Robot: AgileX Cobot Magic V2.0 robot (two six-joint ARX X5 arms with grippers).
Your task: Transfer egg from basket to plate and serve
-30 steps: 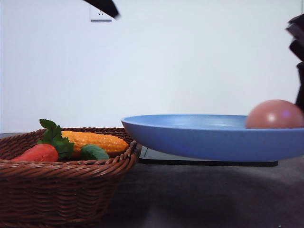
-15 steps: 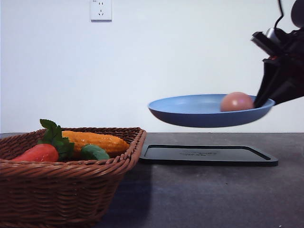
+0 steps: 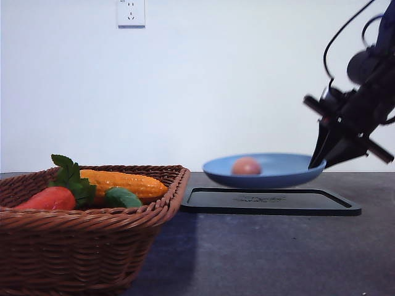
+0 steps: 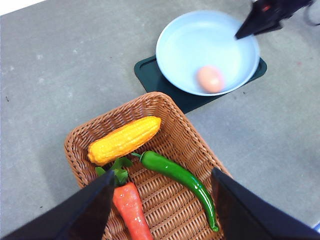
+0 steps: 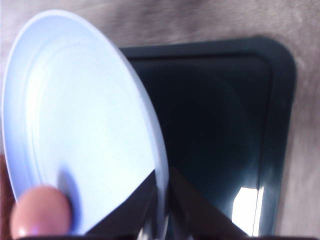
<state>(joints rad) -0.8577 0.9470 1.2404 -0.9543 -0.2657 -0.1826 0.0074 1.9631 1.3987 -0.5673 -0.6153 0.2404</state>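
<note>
Egg (image 3: 246,166) sits inside the blue plate (image 3: 271,177), toward the plate's left-centre in front view; in left wrist view egg (image 4: 210,79) lies in the plate's (image 4: 185,45) near part, on the side toward the basket (image 4: 172,112). In right wrist view egg (image 5: 40,212) is on the plate (image 5: 75,115) surface, apart from the fingers.

Right gripper (image 3: 322,161) is clamped on the plate's right rim, so egg is well to the left of it, across much of the plate. Right wrist view shows the two dark fingers (image 5: 192,207) closed either side of the rim edge, one above & one below. Left wrist view has the right gripper (image 4: 240,34) tip over the far rim.

Plate is just above or on the black tray (image 3: 336,203); can't tell if it's touching. Tray (image 5: 225,100) has some embossed marking at its centre in front view, too small to read. No other legible writing.

Basket (image 3: 80,246) stands left of tray, near front. In it: corn cob (image 4: 125,140), long green pepper (image 4: 177,175), red-orange carrot-like veg (image 4: 132,210) w/ green leaves. All on a grey table (image 4: 60,80).

Left gripper (image 4: 162,210) hangs above the basket, fingers wide apart, nothing between them.

White wall socket (image 3: 131,12) high on the wall behind.
</note>
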